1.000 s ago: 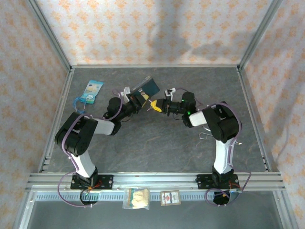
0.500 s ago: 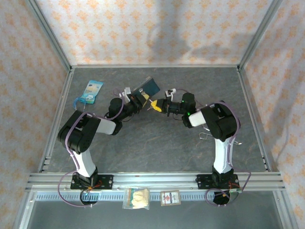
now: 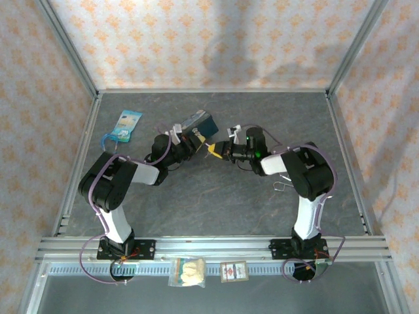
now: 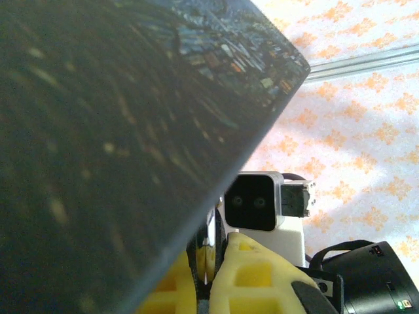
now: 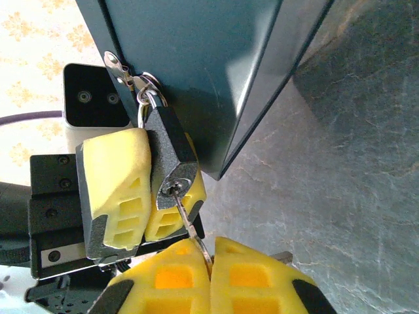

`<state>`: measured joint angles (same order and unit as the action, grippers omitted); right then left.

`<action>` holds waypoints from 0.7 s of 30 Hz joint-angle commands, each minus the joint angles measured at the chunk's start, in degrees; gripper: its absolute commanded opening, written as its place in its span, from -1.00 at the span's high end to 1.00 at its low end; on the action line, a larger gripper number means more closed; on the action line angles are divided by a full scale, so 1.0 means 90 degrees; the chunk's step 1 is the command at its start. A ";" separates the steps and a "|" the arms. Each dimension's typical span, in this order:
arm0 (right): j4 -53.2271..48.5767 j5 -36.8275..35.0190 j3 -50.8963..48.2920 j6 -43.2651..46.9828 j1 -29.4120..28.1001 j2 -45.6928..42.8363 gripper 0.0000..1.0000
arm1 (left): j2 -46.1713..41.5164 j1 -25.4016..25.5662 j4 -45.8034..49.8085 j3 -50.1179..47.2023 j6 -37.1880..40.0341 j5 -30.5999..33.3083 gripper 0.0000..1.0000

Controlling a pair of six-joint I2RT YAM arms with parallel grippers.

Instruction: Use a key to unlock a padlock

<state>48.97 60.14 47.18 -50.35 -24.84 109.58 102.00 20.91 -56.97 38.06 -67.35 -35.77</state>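
Key (image 5: 187,220) in padlock (image 5: 169,154) keyhole — right gripper (image 5: 211,256) pinching its shaft

Reaches inward with the left arm (image 3: 111,186) and the right arm (image 3: 308,176), elbows bowed outward, wrists meeting near mid-table. Points the left gripper (image 3: 192,138) rightward and the right gripper (image 3: 214,149) leftward, tip to tip. Clamps the left gripper's yellow fingers (image 5: 114,186) on the padlock (image 5: 169,157). Presses the right gripper's pads together on the key (image 5: 190,226).

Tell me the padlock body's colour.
Dark grey, almost black padlock; clearest in the right wrist view.
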 commanded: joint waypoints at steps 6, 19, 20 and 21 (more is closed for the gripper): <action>0.0242 -0.0855 -0.0597 0.0144 0.0108 -0.0366 1.00 | -0.0261 -0.0047 -0.0198 0.0080 -0.0197 -0.0308 1.00; 0.1380 -0.0698 -0.0959 -0.1010 0.0081 -0.0440 1.00 | 0.0220 0.0304 -0.1729 -0.0665 -0.0865 -0.0342 1.00; 0.1368 -0.0698 -0.0993 -0.0998 0.0066 -0.0514 1.00 | 0.0287 0.0303 -0.1888 -0.0719 -0.0988 -0.0318 1.00; 0.1291 -0.0701 -0.1024 -0.0942 0.0065 -0.0591 1.00 | 0.0365 0.0304 -0.2066 -0.0737 -0.1113 -0.0316 1.00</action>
<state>57.01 54.74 39.03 -57.41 -23.90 106.78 103.31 23.42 -66.70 32.53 -72.69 -38.54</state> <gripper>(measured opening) 0.045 0.070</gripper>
